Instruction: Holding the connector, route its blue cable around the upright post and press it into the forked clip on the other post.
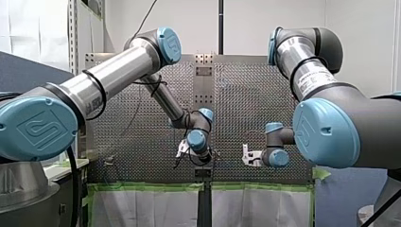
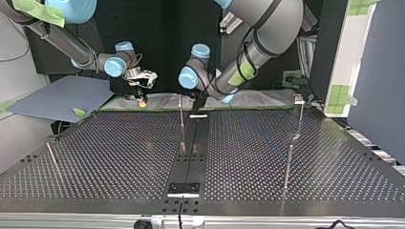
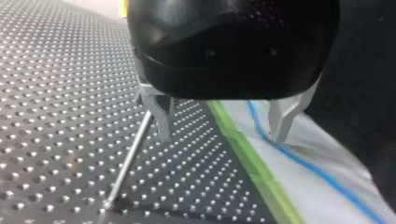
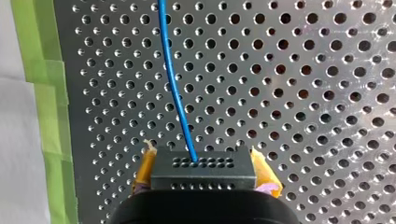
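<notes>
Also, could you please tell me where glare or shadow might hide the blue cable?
Right wrist view: evenly lit, the thin blue cable stands out against the perforated metal table. Left wrist view: glints dot the table, yet the cable shows on the white sheet. Top view: the table looks dark, and I cannot trace the cable there.

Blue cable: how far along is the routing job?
Done: my right gripper is shut on the connector, blue cable leading out ahead. In hand: my left gripper hangs open beside an upright post, holding nothing. Left: the cable rounds no post in view, and the forked clip looks empty.
</notes>
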### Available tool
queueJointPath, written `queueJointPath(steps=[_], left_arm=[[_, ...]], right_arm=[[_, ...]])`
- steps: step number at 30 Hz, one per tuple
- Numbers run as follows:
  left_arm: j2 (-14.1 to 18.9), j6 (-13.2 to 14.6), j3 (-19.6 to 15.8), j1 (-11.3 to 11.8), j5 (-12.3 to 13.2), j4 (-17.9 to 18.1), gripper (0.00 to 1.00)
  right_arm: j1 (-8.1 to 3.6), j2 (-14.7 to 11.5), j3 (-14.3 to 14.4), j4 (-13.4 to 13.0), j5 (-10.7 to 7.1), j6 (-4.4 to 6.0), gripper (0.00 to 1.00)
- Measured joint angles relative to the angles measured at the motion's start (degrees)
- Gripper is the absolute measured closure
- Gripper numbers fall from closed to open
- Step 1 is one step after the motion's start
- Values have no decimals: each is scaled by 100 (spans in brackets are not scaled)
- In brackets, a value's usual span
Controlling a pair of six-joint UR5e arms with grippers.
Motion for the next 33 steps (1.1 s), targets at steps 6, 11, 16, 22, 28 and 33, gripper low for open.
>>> queueJointPath(steps=[6,11,16,22,28,33], left_arm=[[150,28,-202,-51,62,67,0],[404,19,-463,-105,94,299,0],[653,21,-719,-176,110,397,0],[755,23,-982,-297,94,427,0],[764,1,-1038,-401,37,437,0],[764,-21,-1041,-443,1,438,0]], right_arm=[[-3,1,0,13,0,-2,100],[2,1,0,20,0,-2,100],[24,0,-6,22,0,11,100],[22,1,-8,52,0,5,100],[25,1,-11,77,0,-2,100],[27,0,-9,98,0,-9,100]])
